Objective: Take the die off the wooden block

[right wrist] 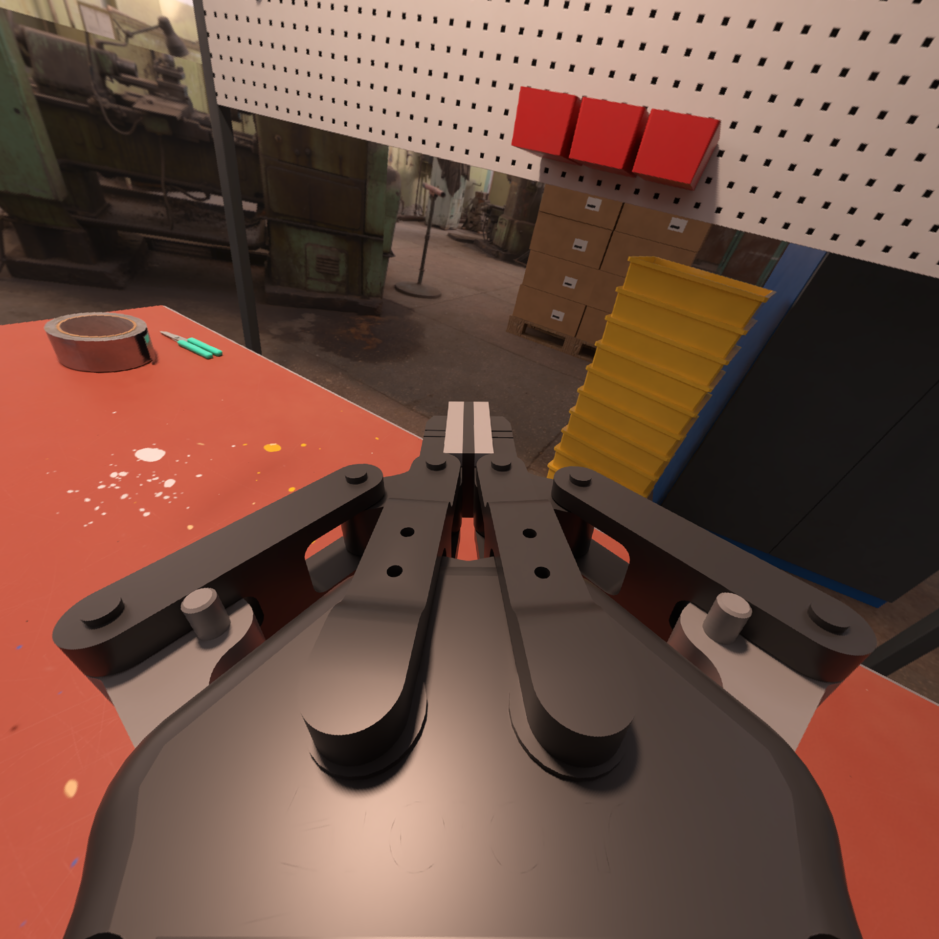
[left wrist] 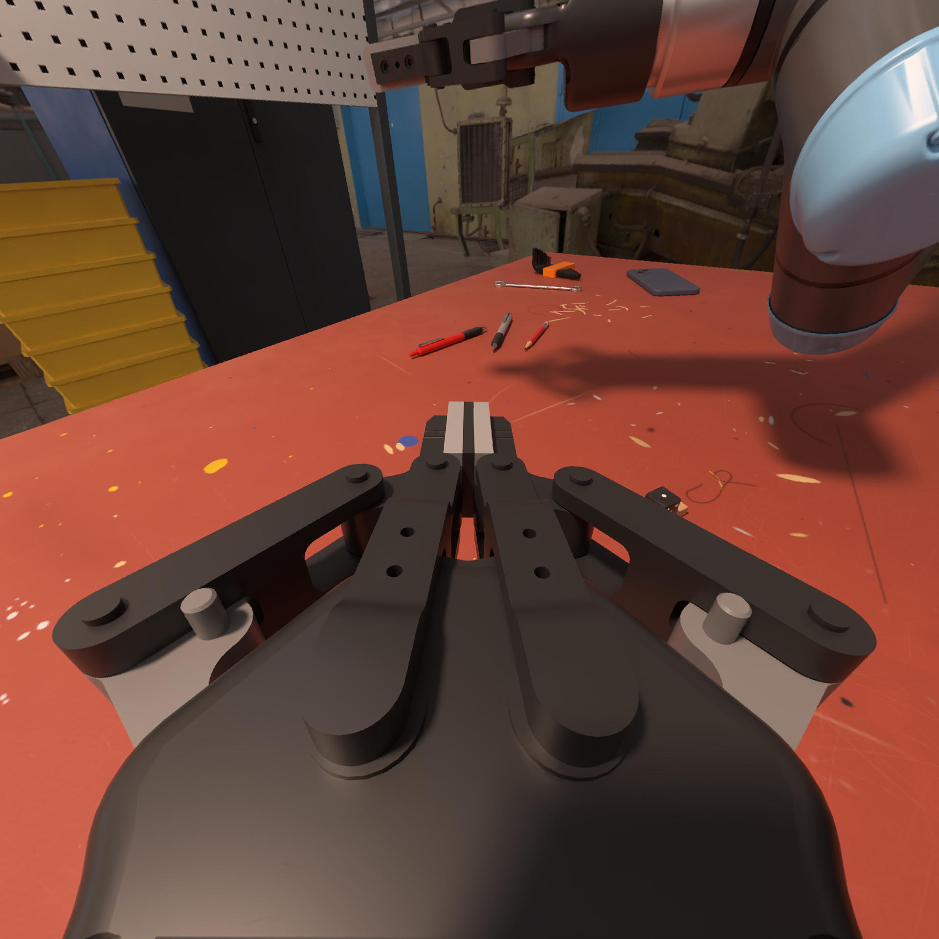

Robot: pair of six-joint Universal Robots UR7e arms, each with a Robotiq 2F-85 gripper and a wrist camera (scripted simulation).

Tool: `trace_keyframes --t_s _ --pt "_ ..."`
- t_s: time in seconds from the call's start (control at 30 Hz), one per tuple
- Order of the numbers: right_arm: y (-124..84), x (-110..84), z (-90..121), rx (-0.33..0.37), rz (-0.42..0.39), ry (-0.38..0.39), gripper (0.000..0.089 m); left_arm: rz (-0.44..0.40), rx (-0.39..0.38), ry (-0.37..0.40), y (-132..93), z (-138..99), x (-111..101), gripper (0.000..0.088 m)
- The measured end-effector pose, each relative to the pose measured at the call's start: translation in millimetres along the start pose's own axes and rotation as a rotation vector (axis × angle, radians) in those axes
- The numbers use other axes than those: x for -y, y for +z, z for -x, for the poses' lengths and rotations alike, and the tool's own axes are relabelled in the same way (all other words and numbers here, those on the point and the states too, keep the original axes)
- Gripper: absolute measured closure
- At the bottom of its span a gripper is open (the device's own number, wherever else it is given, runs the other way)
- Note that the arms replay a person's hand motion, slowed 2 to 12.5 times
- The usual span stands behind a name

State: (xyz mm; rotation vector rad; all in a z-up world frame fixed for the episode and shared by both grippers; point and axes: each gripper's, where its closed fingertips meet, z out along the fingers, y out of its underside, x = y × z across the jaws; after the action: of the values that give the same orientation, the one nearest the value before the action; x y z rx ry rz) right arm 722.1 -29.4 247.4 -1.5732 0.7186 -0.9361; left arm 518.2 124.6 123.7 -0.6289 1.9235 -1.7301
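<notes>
In the left wrist view a small dark die [left wrist: 663,496] with white pips sits on a pale wooden block [left wrist: 682,507]. Both are mostly hidden behind my left gripper's right linkage, on the red table [left wrist: 254,482]. My left gripper [left wrist: 468,427] is shut and empty, above the table, with the die to its right and nearer. My right gripper [right wrist: 468,427] is shut and empty, pointing past the table's edge. It also shows high in the left wrist view [left wrist: 391,63]. Neither die nor block shows in the right wrist view.
Far on the table lie a red pen [left wrist: 447,341], a marker [left wrist: 502,330], a red pencil [left wrist: 536,335], a wrench [left wrist: 538,287], hex keys [left wrist: 555,267] and a phone [left wrist: 663,282]. A tape roll [right wrist: 99,340] and green pliers [right wrist: 195,345] lie in the right wrist view. Yellow bins [right wrist: 655,366] stand beyond the edge.
</notes>
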Motion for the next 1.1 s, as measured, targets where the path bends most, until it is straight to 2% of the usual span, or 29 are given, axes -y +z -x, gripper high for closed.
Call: trace_keyframes --t_s 0.5,0.83,1.1 --pt "3.8 -9.8 -2.3 0.014 0.056 -0.009 0.0893 0.005 0.003 -0.009 0.0 2.0 -1.7 0.0882" --pt "-1.9 -22.6 13.9 0.030 0.101 -0.044 0.0893 0.002 -0.001 -0.010 0.0 1.2 -1.0 0.0882" --pt "-3.3 -27.4 19.6 0.022 0.119 -0.031 0.0893 0.004 -0.002 -0.009 0.2 1.0 -1.3 0.0882"
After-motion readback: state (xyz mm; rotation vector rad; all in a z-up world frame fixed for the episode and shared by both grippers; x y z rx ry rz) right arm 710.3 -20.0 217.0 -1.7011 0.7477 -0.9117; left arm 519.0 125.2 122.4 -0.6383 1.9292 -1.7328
